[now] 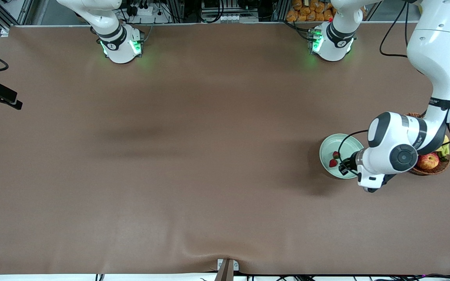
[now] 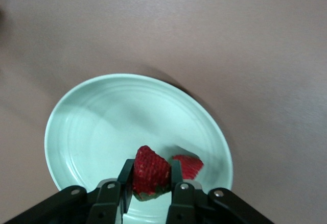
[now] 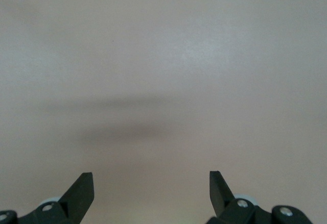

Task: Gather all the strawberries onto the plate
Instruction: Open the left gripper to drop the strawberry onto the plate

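Observation:
My left gripper (image 2: 151,172) is shut on a red strawberry (image 2: 148,169) with a green cap, holding it just over the pale mint-green plate (image 2: 102,127). A second strawberry (image 2: 188,166) lies on the plate beside the held one. In the front view the plate (image 1: 331,145) sits toward the left arm's end of the table, with two strawberries (image 1: 333,163) showing against it at the left gripper (image 1: 340,166). My right gripper (image 3: 152,183) is open over bare brown table with nothing between its fingers; the right arm waits.
A brown wicker basket (image 1: 440,168) stands beside the plate, partly under the left arm, holding a red-yellow apple (image 1: 428,160) and a yellow-green fruit (image 1: 445,148). Brown table cover (image 1: 209,156) spreads toward the right arm's end.

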Action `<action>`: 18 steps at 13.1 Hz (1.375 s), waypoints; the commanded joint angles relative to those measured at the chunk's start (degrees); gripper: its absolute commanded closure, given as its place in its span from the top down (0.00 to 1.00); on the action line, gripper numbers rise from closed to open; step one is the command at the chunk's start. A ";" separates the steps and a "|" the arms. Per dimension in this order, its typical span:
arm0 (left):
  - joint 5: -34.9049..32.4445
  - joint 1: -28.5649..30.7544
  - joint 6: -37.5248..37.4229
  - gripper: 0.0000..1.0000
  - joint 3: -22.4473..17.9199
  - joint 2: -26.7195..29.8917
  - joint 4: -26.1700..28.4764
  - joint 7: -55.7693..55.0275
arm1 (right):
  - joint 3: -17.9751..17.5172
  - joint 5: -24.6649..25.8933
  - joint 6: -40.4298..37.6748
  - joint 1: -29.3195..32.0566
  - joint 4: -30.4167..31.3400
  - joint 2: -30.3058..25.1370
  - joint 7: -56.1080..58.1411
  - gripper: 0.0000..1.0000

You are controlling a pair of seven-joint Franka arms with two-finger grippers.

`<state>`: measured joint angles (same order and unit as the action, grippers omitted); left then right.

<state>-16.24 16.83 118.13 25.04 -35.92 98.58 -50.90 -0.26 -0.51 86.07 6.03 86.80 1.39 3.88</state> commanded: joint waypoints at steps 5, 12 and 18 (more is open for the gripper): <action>-0.37 0.04 -0.71 1.00 0.80 -0.20 -0.23 0.01 | 0.26 1.47 -4.86 -0.85 -0.49 -0.25 0.16 1.00; -0.46 0.13 -4.55 1.00 3.69 6.82 -3.21 0.28 | 0.09 1.47 -4.86 -1.20 -0.49 -0.16 0.16 1.00; -0.37 0.39 -21.09 1.00 7.04 13.14 -14.65 10.54 | 0.09 1.47 -4.77 -1.20 -0.49 -0.16 0.25 1.00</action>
<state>-16.24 16.68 99.93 31.52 -24.95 85.10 -44.14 -0.31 0.14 81.91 5.38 86.78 1.39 3.89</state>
